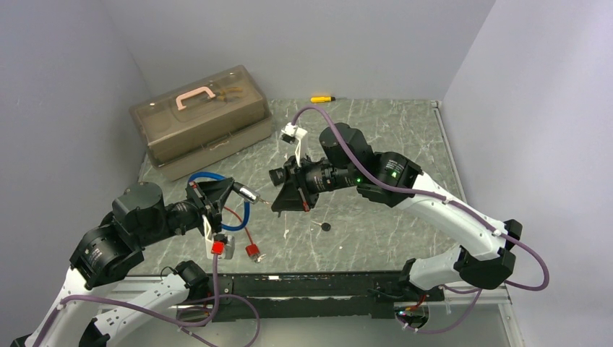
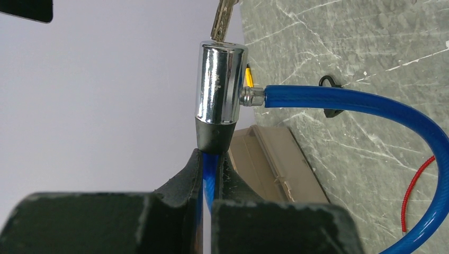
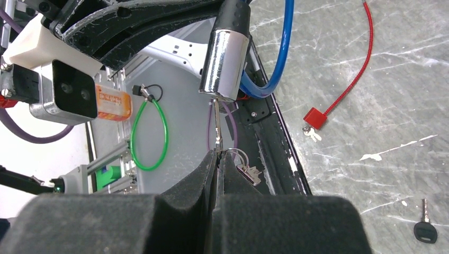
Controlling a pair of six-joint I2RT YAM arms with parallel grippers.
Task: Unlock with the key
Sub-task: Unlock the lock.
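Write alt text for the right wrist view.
The right gripper, shut, pinches a key whose tip meets the end of a chrome lock; the left gripper holds the lock's blue cable right by the lock. A red padlock and a black-headed key lie on the table.

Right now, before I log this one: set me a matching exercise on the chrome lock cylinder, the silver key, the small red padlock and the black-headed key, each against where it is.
Things:
1. chrome lock cylinder
2. silver key
3. small red padlock
4. black-headed key

Places:
a. lying alone on the table
b. pinched in the right gripper, tip in the keyhole
c. held off the table, its blue cable clamped in the left gripper
d. lying on the table, on a red wire

Pairs: 1-c, 2-b, 3-d, 4-a
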